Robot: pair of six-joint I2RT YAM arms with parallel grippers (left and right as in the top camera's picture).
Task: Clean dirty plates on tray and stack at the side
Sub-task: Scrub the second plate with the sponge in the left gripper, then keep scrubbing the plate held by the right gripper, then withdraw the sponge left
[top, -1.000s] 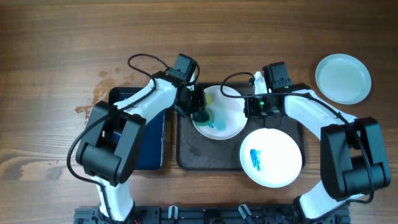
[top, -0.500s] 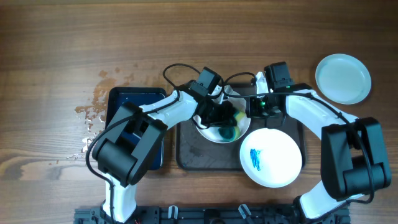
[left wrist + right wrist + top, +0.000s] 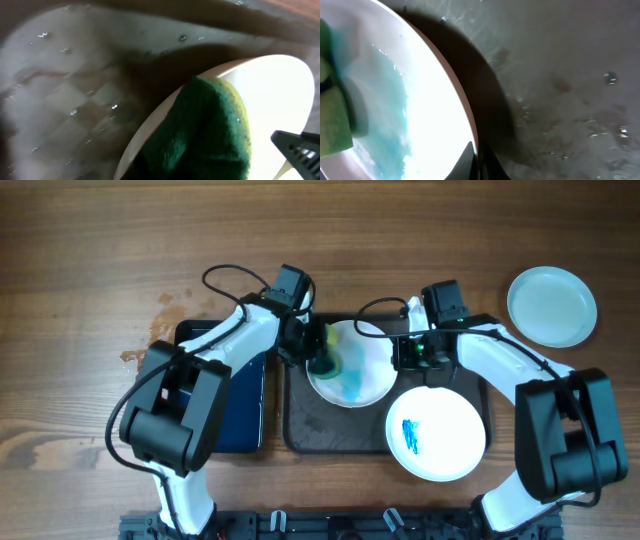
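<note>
The left gripper, clenched on a green-and-yellow sponge, presses it onto the near edge of a white plate on the dark tray, while the right gripper, closed on that plate's far rim, steadies it: the scrubbing step. Next the sponge must sweep over the pale blue smear beyond it; the scribbled plate waits, and a clean plate lies well off to the side. Half a second earlier the sponge was at the plate's middle; it has drawn back.
</note>
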